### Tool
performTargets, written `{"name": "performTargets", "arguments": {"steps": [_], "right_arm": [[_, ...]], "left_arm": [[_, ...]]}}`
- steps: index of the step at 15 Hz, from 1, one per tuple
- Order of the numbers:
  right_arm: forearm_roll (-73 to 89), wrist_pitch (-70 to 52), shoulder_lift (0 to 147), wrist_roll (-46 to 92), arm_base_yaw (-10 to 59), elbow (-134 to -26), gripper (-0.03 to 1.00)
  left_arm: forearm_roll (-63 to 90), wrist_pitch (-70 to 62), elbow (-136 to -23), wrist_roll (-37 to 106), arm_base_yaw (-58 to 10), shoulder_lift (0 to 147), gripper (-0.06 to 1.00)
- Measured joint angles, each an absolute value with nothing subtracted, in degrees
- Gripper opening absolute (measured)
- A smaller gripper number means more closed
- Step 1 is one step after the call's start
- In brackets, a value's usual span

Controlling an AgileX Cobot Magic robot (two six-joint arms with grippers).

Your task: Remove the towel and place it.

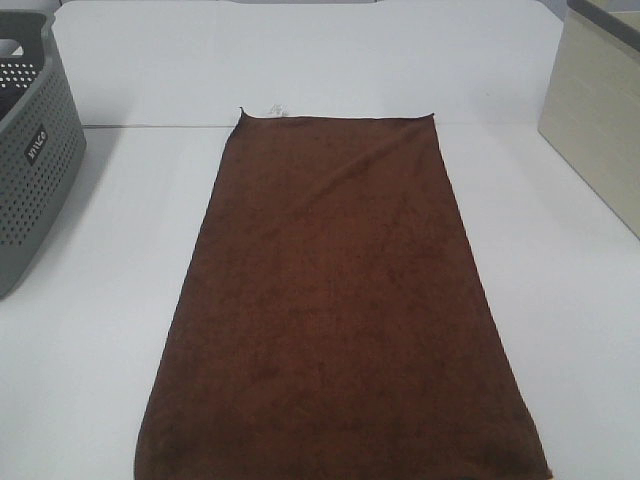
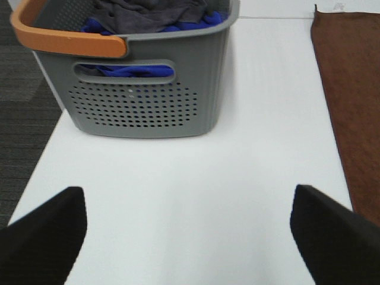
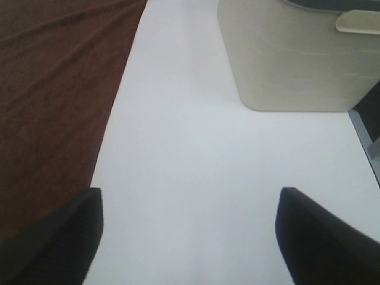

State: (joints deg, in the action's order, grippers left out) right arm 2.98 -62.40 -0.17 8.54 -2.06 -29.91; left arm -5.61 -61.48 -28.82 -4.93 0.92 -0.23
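The dark brown towel (image 1: pixel 335 310) lies flat and spread out in the middle of the white table, its small white tag (image 1: pixel 275 109) on the far short edge. Neither gripper shows in the exterior high view. In the left wrist view the left gripper (image 2: pixel 190 237) is open and empty over bare table, with the towel's edge (image 2: pixel 353 101) off to one side. In the right wrist view the right gripper (image 3: pixel 187 237) is open and empty over bare table, beside the towel's other long edge (image 3: pixel 56 107).
A grey perforated basket (image 1: pixel 30 150) with an orange handle (image 2: pixel 65 38) stands at the table's left, holding blue and grey cloths (image 2: pixel 148 18). A beige bin (image 1: pixel 595 110) stands at the right, also seen in the right wrist view (image 3: pixel 297 56). White table (image 1: pixel 120 300) surrounds the towel.
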Motion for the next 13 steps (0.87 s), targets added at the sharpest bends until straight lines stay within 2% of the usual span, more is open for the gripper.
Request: {"name": "performTargets", "arguments": {"steps": [13], "right_arm": [[3.78, -61.19, -0.17, 7.28, -2.06, -28.93, 0.77]], "left_arm": [[-1.55, -60.33, -28.36, -1.49, 0.92, -0.23, 0.85]]}}
